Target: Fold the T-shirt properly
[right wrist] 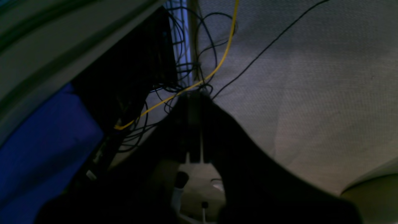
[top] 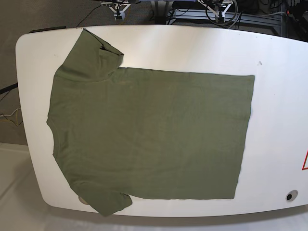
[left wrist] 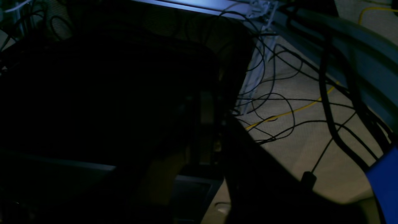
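An olive-green T-shirt (top: pixel 149 134) lies spread flat on a white table (top: pixel 279 110), seen from above in the base view. Its collar end points toward the table's left edge and its straight hem toward the right edge, stopping well short of that edge. One short sleeve reaches the table's far left corner; the other lies at the near left corner, its tip just over the near edge. Both of my pincers show at the top edge of that view. My left wrist camera is mostly dark: my left pincer (left wrist: pixel 206 124) is only a black outline, and I cannot tell whether it is released or clenched. Beyond it a yellow cable (left wrist: pixel 292 110) and black cables (left wrist: pixel 273 93) trail across pale floor. My right pincer (right wrist: pixel 195 124) has its dark fingers pressed together, clenched on nothing, above similar tangled cables.
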{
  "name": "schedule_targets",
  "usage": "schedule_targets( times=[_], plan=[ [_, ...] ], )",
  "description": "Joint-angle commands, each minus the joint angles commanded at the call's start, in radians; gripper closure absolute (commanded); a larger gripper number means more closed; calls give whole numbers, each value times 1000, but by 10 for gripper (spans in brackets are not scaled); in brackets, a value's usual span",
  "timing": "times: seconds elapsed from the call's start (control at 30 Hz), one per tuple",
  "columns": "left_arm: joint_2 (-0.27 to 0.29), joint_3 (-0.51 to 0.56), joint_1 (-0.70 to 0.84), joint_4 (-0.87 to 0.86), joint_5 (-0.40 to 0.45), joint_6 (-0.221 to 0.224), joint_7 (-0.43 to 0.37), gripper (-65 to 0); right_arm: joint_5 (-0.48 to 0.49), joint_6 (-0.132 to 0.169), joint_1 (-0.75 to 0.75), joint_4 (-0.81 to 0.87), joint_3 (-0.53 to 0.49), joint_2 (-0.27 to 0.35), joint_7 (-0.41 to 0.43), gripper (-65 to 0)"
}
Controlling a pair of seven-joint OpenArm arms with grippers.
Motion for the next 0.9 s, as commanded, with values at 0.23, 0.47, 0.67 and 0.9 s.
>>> schedule_targets(
  times=[0.23,0.47,0.67,0.9],
  plan=[
    [-2,0,10,3,0,0,3,-3,-3,1,0,3,1,0,-3,0],
    [-2,0,15,10,1,-1,3,-4,-4,0,-1,2,2,1,-3,0],
    [-4,3,11,8,-3,0,2,-2,-5,-1,-2,3,1,2,4,0],
    [-6,3,7,5,-4,1,3,-4,-5,-2,-2,6,1,2,6,0]
  ],
)
